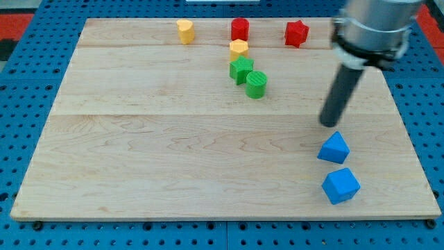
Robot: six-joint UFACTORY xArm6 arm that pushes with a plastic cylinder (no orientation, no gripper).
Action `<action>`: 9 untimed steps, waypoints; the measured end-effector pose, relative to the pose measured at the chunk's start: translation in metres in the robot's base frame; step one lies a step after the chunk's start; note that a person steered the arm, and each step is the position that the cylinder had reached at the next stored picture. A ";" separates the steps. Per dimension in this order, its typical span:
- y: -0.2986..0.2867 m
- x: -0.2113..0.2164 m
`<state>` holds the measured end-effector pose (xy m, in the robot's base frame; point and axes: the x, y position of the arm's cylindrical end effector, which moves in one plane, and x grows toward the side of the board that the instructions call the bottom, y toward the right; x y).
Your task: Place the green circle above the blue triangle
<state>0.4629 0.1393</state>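
The green circle [256, 84] lies near the board's top middle, touching a green star-shaped block [241, 70] at its upper left. The blue triangle [334, 148] lies at the lower right of the board. A blue cube-like block [340, 185] sits just below it. My tip [329, 123] is just above the blue triangle, slightly to its left, with a small gap. It is far to the right of the green circle.
A yellow hexagon-like block [238, 48] sits above the green star. A red block [240, 29], a red star-shaped block [296, 33] and a yellow block [185, 31] line the board's top edge. The wooden board [139, 153] rests on a blue pegboard.
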 end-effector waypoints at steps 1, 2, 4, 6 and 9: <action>-0.058 -0.007; -0.113 -0.035; -0.121 -0.092; -0.054 -0.072; -0.011 -0.091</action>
<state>0.3717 0.1287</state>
